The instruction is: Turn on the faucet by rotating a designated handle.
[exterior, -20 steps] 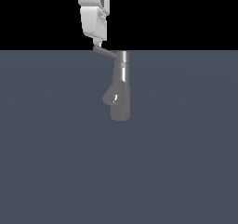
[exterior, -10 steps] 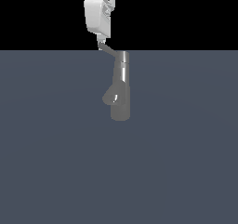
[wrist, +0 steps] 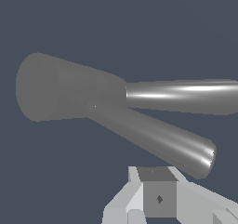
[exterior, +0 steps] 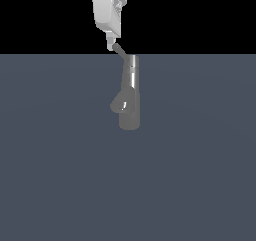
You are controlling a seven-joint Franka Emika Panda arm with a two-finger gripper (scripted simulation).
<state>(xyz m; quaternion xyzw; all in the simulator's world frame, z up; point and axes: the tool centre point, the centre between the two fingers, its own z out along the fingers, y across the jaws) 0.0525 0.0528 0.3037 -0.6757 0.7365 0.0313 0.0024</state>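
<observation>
The thin grey rod-like handle (exterior: 120, 50) is met at its outer tip by the white gripper (exterior: 112, 46), slanting down toward the glossy grey cylindrical faucet (exterior: 130, 97); jaw opening cannot be told.

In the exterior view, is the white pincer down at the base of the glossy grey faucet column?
No, the white pincer sits at the outer tip of the thin grey handle atop the glossy grey faucet column.

Flat, plain dark blue-grey counter (exterior: 60, 175) fills lower exterior view; only the glossy grey faucet (exterior: 130, 102) stands upright on it, near centre.
</observation>
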